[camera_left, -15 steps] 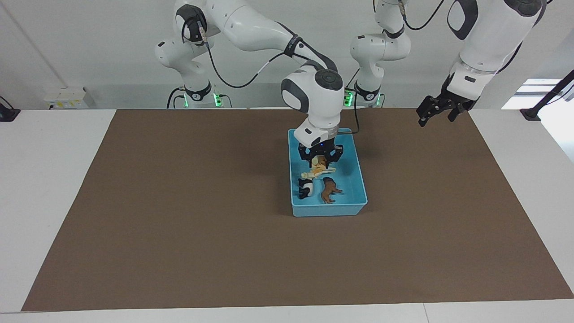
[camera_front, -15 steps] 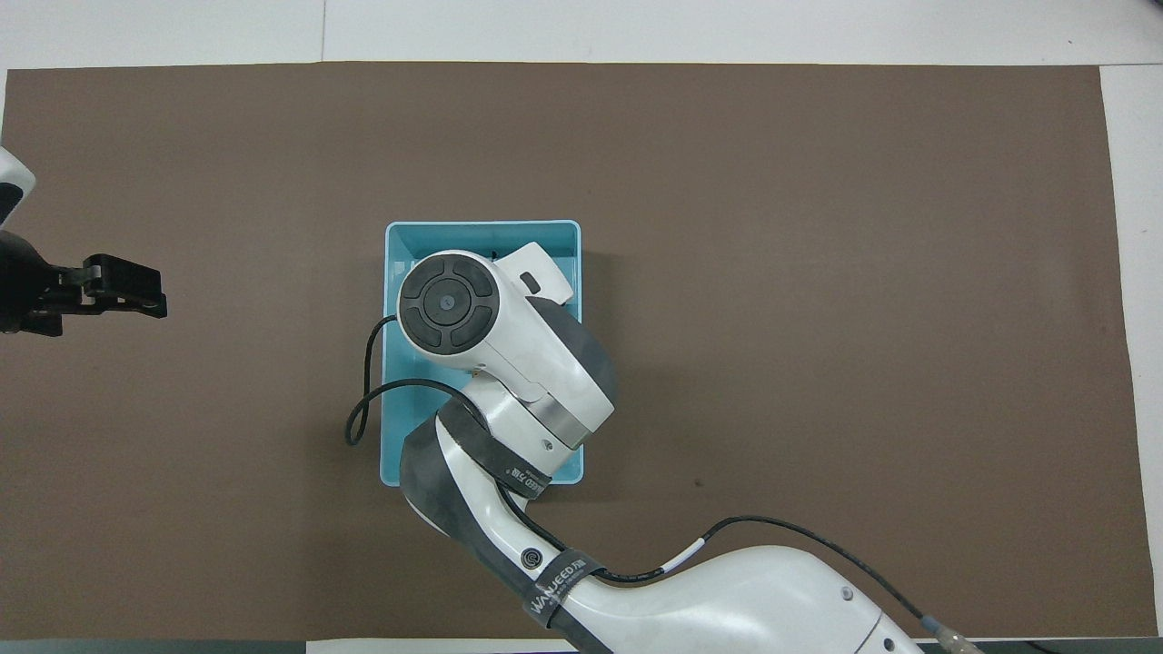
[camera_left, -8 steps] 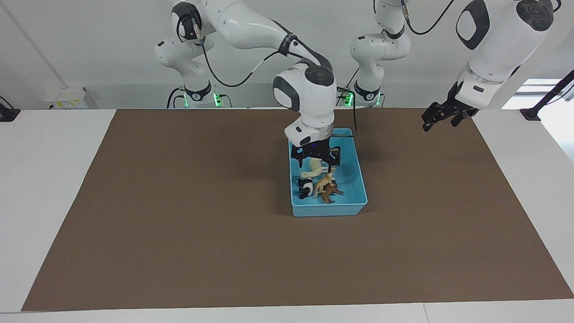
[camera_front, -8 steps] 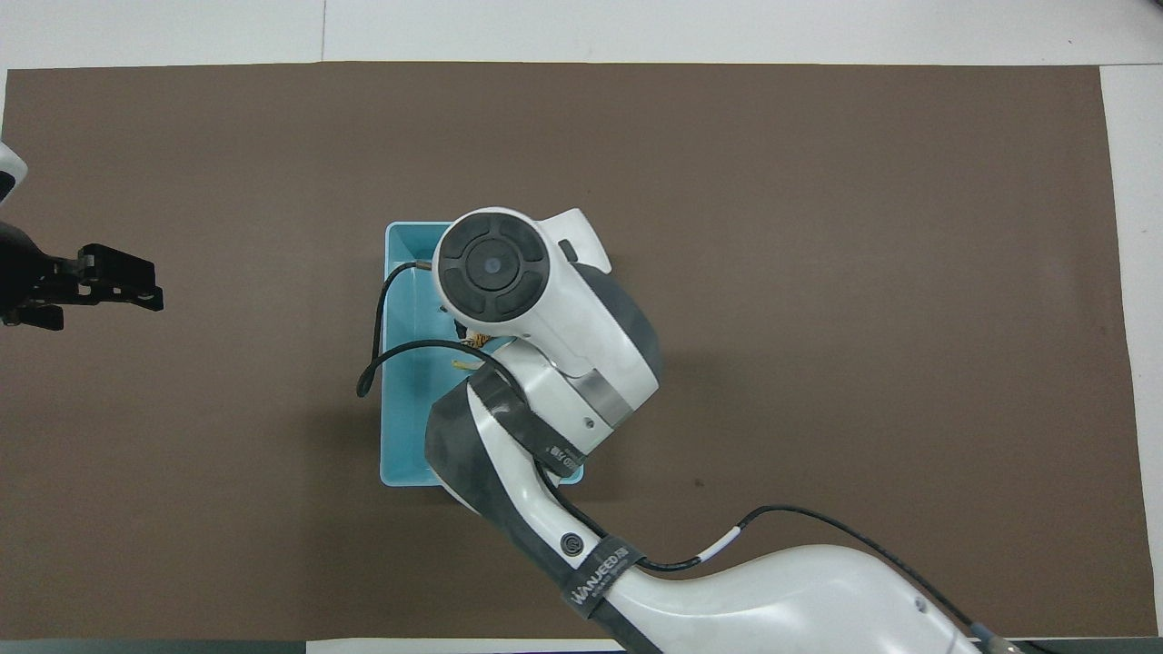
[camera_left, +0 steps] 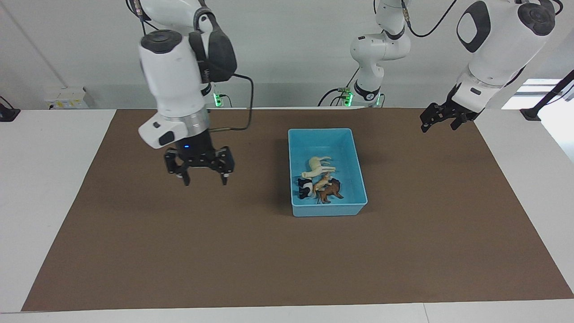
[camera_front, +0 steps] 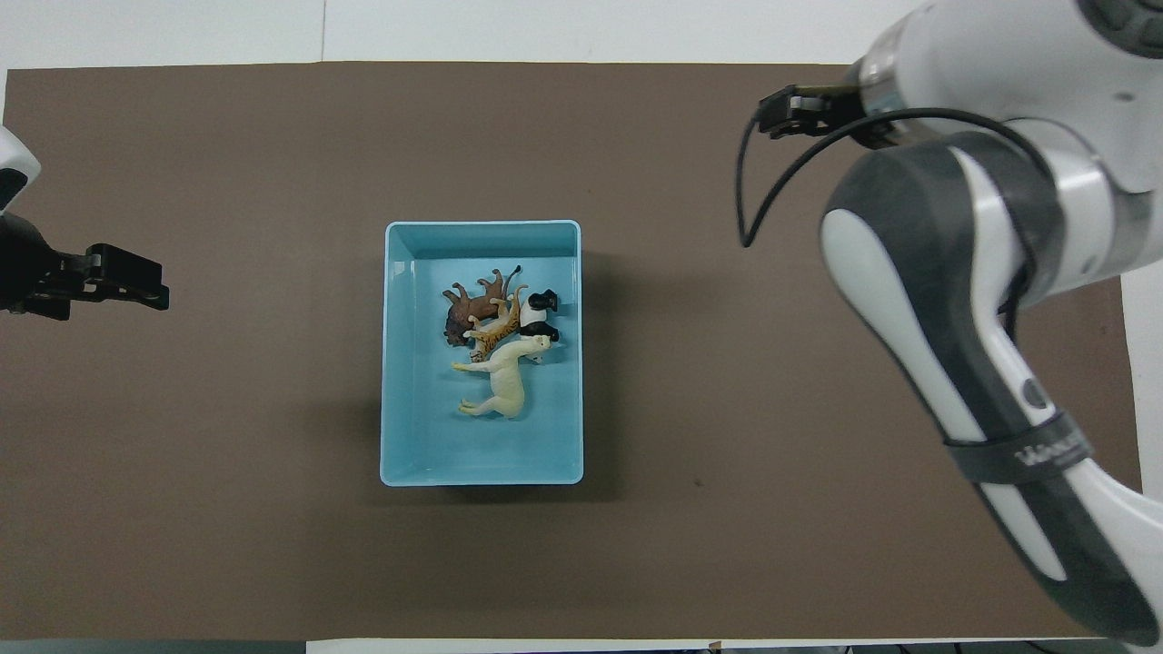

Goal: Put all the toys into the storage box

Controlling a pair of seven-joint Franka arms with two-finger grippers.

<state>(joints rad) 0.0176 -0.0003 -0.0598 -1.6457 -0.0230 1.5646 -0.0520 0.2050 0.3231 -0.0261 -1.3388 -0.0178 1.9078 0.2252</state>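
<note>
black two-finger gripper of the right arm (camera_left: 202, 174) hangs over bare brown mat toward the right arm's end of the table, its fingers spread apart and empty. half a second ago it stood low over the box with the tiger just dropping from it; now it has swung clear, well apart from the box.

moving across the facing view, the light blue rectangular plastic storage box (camera_left: 297, 149) sits on the brown table mat (camera_left: 179, 251) about midway between the arms. all four toys lie inside it, bunched toward the end farther from the robots: the cream plastic horse figurine (camera_left: 317, 165) on its side, nearest the robots of the four; the black-and-white plastic panda figurine (camera_left: 305, 188) touching its head; the orange striped plastic tiger figurine (camera_left: 323, 181) resting between horse, panda and the dark brown plastic animal figurine (camera_left: 332, 190), leaning on the brown one. the tiger has settled since a moment ago.

last, the left arm's black gripper (camera_left: 441, 115) waits in the air over the middle of the mat's side edge on its own side; whether its fingers are apart i cannot tell.

no toy shows on the mat outside the box, so the task looks finished, with only the arms' retreat left.
</note>
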